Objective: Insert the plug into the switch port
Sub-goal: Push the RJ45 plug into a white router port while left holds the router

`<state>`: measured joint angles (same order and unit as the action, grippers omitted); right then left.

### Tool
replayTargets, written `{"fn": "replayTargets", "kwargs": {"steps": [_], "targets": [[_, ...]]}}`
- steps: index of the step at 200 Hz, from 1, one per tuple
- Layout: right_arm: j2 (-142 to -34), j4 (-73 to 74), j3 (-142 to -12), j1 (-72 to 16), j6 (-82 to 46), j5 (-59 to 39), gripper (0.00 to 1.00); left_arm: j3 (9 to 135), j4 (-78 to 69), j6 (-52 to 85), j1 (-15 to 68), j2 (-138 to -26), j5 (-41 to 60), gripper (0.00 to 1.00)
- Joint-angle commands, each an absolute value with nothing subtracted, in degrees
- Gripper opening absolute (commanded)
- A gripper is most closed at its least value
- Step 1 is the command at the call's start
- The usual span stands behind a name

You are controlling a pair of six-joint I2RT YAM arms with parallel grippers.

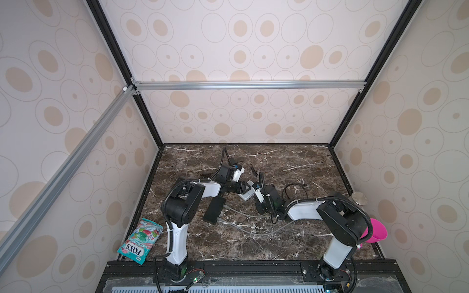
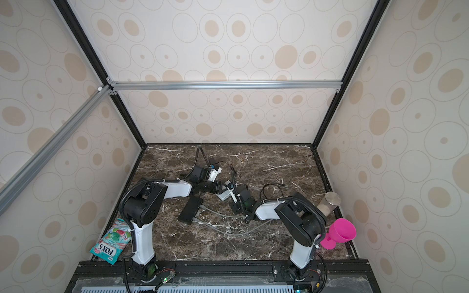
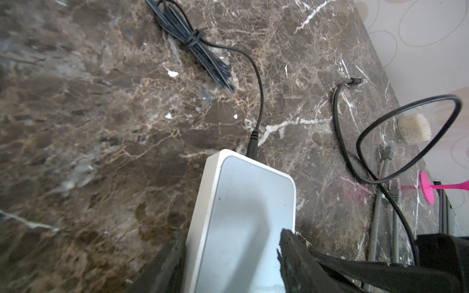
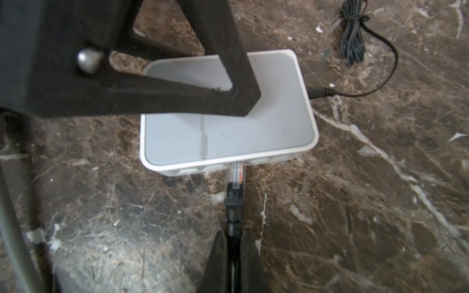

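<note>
Left tool [image 3: 232,251] is over the white switch [image 4: 228,126], not gripping it, jaws half apart. Right tool [image 4: 233,243] is pinching the black cable [image 4: 233,215] behind the plug [image 4: 236,175], whose tip is entering a middle port. The switch is sitting on the marble table [image 4: 355,203], with dotted walls [image 1: 253,114] around it.

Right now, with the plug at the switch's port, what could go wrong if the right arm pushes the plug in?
1. The right gripper pinches the black cable behind the plug, not the plug itself, so a push may bend the cable and cock the plug in the port.
2. The left gripper is not clasping the switch; the push could pivot it on the marble table.
</note>
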<state>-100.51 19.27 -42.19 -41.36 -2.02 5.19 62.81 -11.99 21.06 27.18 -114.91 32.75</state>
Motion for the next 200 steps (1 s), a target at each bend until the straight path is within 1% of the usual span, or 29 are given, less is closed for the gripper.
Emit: {"fn": "replayTargets", "kwargs": {"steps": [1,33,58,121,160,200], "targets": [[-101.1,25.8,-41.1,-41.4,1.4,-0.1,0.00,61.4,-7.9,22.6,29.3,-115.1,37.9,0.59],[-99.8,29.2,-39.0,-40.6,5.0,-3.9,0.00,61.6,-7.7,22.3,29.3,-115.3,38.8,0.59],[-100.1,27.6,-40.1,-38.8,4.9,-5.4,0.00,61.2,-7.0,21.6,29.4,-114.6,39.7,0.59],[-103.0,26.2,-44.3,-36.9,6.2,-6.1,0.00,61.3,-3.9,19.7,31.9,-114.3,40.6,0.59],[-103.9,22.2,-47.5,-36.9,6.9,-6.2,0.00,58.7,-4.0,20.2,33.2,-113.3,40.7,0.59],[-103.9,21.9,-48.7,-36.8,7.5,-6.6,0.00,56.6,-3.5,20.1,34.4,-112.5,40.4,0.59]]}}
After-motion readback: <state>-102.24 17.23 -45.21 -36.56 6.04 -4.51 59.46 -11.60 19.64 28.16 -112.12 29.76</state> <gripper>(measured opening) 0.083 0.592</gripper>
